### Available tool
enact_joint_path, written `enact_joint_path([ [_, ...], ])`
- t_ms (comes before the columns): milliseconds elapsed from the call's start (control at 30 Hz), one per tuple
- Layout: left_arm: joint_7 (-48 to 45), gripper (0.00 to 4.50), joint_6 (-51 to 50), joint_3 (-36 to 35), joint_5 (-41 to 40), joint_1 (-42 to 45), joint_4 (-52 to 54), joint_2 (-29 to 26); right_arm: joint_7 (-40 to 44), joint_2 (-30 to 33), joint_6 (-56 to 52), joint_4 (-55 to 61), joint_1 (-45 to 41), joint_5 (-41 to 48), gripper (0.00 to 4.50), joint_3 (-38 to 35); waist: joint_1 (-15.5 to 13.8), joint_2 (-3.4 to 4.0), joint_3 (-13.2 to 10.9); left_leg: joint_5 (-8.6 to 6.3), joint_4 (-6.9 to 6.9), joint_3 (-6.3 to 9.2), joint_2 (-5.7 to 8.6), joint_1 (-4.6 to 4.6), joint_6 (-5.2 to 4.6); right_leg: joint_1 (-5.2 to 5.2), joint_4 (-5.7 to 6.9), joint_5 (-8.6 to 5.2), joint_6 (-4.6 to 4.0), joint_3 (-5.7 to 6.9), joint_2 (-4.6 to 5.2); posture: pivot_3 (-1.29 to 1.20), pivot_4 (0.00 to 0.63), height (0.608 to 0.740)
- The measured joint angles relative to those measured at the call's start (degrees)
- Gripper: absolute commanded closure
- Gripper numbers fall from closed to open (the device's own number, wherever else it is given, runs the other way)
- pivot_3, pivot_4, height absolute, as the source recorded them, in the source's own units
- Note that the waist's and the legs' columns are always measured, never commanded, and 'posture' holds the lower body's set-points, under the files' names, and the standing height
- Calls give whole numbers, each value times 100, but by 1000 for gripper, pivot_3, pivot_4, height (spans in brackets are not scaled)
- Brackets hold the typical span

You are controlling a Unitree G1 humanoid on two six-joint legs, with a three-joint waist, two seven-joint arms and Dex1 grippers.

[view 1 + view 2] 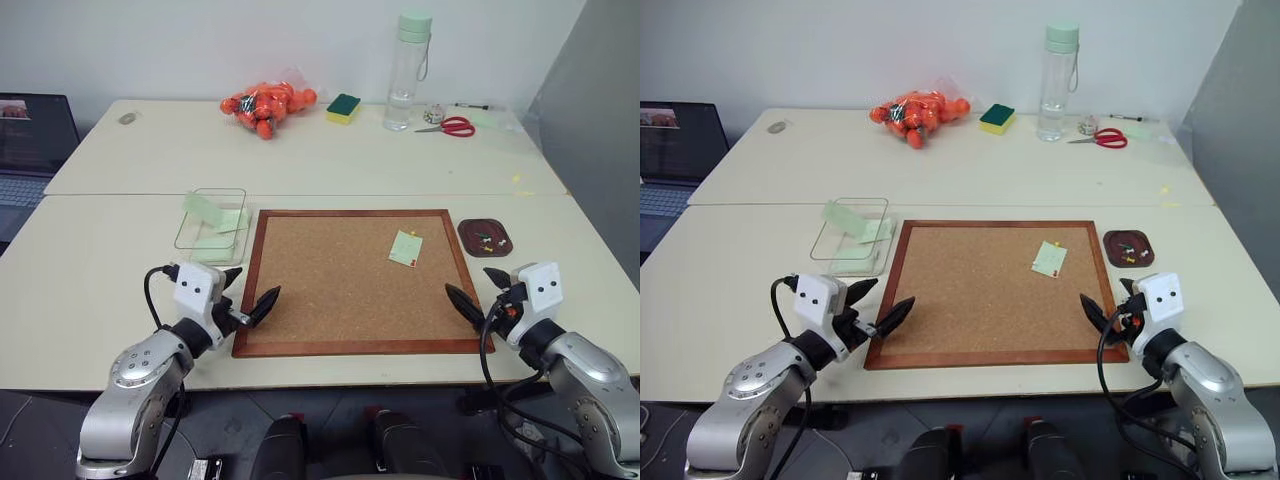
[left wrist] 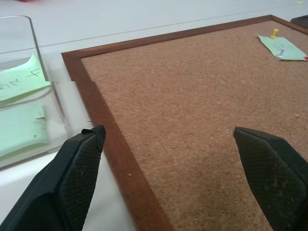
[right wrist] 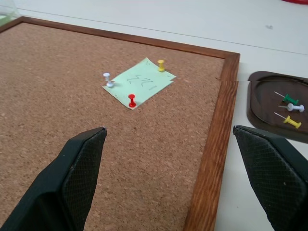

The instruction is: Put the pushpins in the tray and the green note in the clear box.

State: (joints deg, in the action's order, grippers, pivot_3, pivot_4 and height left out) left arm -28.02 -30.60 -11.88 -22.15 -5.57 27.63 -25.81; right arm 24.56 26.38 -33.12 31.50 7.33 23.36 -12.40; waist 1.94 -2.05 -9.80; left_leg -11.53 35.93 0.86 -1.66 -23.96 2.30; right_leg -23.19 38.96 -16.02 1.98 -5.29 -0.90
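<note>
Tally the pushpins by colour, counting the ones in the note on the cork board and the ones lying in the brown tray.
Yellow pushpins: 2, one in the green note at, one in the tray at
White: 3, one in the green note, two in the tray
Red: 1
Green: 1
Total: 7, with 3 in the note and 4 in the tray.

The green note is lying flat on the cork board, toward its far right corner, held by yellow, white and red pushpins. Just right of the board, the brown tray is holding four loose pins. Just left of the board, the clear box is holding other green notes.
</note>
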Motion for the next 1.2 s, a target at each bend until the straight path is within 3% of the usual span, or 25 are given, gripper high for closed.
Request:
enact_joint_path([
  [1200, 353, 0, 92, 32, -4, 43, 221, 154, -140, -157, 15, -50, -149, -6, 24, 147, -2, 0, 0, 0, -1, -3, 0, 1, 0, -1, 0, 4, 6, -1, 0, 0, 150, 740],
])
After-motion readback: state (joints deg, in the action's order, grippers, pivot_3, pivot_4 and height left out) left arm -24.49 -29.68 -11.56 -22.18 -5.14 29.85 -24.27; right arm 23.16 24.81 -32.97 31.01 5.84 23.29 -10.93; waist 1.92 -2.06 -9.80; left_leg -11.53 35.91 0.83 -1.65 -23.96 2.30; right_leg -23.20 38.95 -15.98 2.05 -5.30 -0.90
